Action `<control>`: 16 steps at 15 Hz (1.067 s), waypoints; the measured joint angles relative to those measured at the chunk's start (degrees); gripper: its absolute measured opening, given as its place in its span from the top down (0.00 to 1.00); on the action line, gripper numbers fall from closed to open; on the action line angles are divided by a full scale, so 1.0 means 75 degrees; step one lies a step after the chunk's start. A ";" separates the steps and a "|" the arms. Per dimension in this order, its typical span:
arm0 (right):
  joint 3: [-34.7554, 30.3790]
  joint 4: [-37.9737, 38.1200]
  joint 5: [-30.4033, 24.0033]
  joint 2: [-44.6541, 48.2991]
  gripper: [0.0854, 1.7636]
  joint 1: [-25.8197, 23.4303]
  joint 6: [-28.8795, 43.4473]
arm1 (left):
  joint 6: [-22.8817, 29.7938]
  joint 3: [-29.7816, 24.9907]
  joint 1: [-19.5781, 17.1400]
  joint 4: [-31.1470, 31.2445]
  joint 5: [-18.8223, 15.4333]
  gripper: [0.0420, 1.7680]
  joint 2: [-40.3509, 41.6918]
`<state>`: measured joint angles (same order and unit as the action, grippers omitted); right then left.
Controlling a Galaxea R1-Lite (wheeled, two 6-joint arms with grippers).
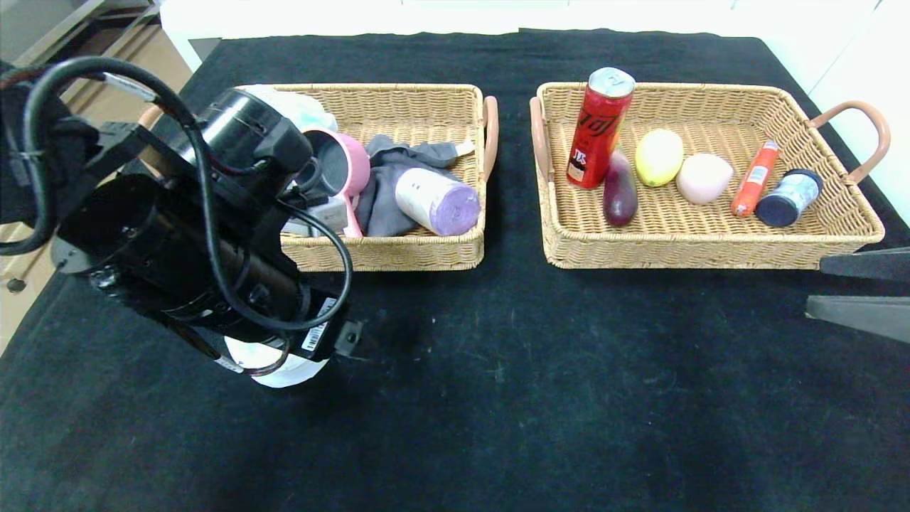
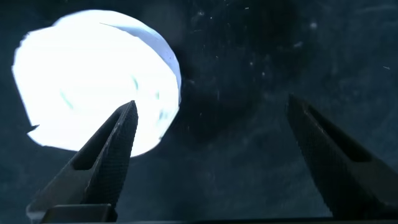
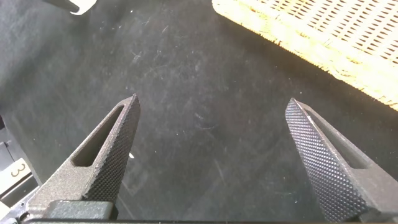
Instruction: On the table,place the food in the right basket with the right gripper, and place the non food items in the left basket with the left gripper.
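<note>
A white round item (image 1: 281, 370) lies on the black cloth in front of the left basket (image 1: 398, 256), mostly hidden under my left arm. In the left wrist view it is a bright white disc (image 2: 93, 81). My left gripper (image 2: 211, 112) hangs open just above the cloth; one fingertip overlaps the disc's edge and the gap between the jaws is over bare cloth beside it. My right gripper (image 3: 211, 109) is open and empty above bare cloth near the front of the right basket (image 1: 697, 252); only its fingers (image 1: 864, 288) show at the head view's right edge.
The left basket holds a pink mug (image 1: 341, 167), a grey cloth (image 1: 398, 171) and a purple roll (image 1: 437, 201). The right basket holds a red can (image 1: 599, 128), an eggplant (image 1: 620, 190), a lemon (image 1: 658, 157), a pink egg-shaped item (image 1: 702, 178), an orange sausage (image 1: 755, 178) and a blue-capped jar (image 1: 789, 198).
</note>
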<state>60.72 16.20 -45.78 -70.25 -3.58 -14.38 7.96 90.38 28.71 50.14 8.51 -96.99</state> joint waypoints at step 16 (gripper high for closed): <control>0.0010 0.0003 0.0000 0.0011 0.03 -0.0003 -0.0003 | 0.0041 0.0024 0.0258 -0.0020 0.0824 0.03 -0.0748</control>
<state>60.79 16.23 -45.78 -70.17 -3.61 -14.41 8.27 90.56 30.65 49.99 14.69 -102.60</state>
